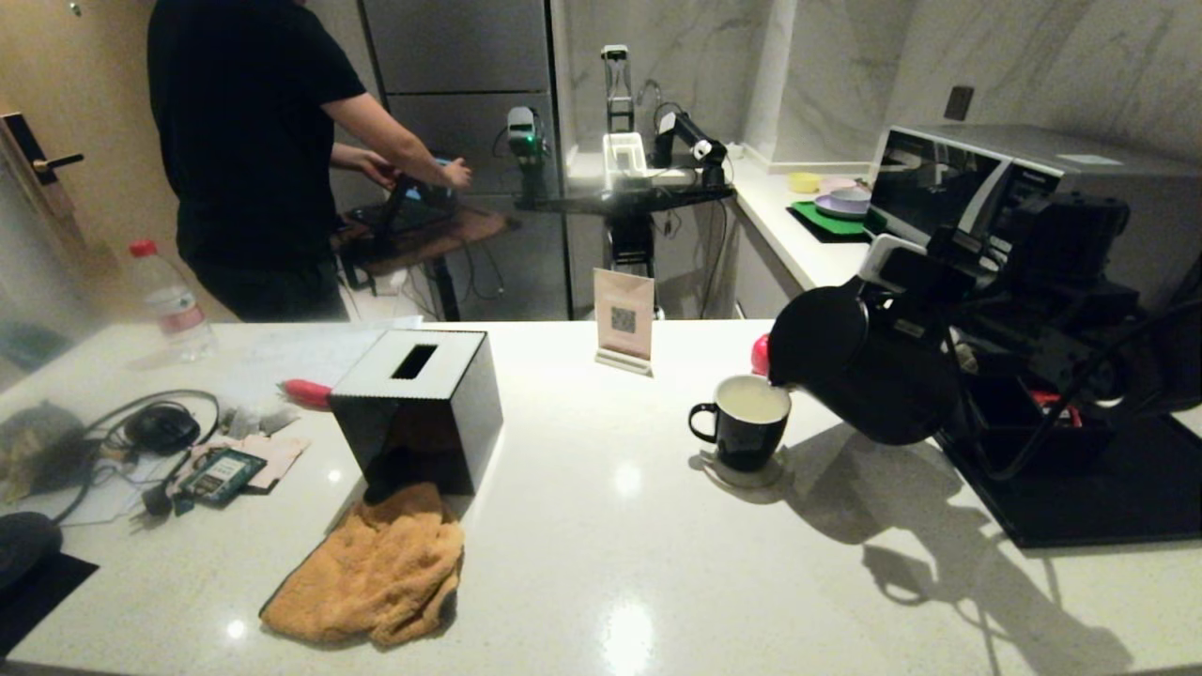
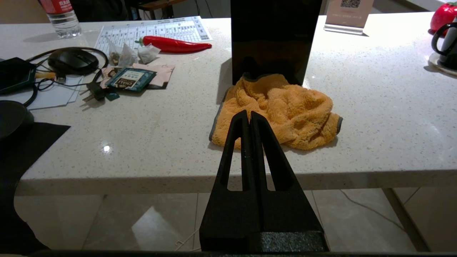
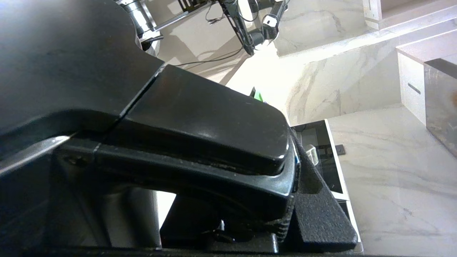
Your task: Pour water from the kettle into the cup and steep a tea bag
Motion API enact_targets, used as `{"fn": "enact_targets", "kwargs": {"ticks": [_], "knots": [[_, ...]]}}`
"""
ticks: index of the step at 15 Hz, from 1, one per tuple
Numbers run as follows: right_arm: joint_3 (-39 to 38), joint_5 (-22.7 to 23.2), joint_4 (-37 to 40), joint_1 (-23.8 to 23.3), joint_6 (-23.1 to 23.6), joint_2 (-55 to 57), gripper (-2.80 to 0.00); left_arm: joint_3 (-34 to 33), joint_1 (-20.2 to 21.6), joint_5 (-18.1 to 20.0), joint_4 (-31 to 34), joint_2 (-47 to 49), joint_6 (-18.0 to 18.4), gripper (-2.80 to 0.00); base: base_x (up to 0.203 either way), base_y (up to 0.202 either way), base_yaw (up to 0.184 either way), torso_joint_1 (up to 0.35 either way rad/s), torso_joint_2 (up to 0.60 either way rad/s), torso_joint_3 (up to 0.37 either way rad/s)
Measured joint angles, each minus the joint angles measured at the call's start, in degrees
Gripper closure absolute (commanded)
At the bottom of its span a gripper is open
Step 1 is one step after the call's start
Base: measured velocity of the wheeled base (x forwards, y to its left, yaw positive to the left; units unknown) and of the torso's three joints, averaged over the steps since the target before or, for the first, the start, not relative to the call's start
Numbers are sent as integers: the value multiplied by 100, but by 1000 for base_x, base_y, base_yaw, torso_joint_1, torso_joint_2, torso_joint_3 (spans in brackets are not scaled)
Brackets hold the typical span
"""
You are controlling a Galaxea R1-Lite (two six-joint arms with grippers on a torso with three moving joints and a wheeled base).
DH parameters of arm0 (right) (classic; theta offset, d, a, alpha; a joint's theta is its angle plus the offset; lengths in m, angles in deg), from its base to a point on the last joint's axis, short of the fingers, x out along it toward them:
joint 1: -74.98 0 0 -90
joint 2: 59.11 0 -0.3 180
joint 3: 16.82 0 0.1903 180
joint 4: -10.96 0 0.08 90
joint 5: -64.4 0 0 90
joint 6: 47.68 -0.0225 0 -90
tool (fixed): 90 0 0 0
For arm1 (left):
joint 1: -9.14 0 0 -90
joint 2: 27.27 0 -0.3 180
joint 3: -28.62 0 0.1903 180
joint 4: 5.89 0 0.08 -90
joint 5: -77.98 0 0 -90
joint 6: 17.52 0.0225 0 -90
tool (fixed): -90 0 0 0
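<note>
From the head camera: the right gripper [image 1: 925, 282] has its fingers clamped on the handle of the kettle [image 1: 859, 371], tipped so the spout hangs just over the cup [image 1: 747, 422], which sits to the left of the fingers and nearer the camera on the tabletop [image 1: 601, 526] with pale water [image 1: 751, 401] inside. Left wrist: the left gripper [image 2: 249, 117] is parked off the tabletop's edge, fingers pressed together and empty; the tea bag [image 2: 148, 53] lies far beyond them. Right wrist: the handle fills the fingers' grip
</note>
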Motion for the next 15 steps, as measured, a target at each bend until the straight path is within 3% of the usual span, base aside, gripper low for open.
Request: {"fn": "enact_targets", "kwargs": {"ticks": [15], "knots": [[18,2,26,0,264,26,0,0,0,-2,2,0,0,0,0,0,0,0,0,0]]}}
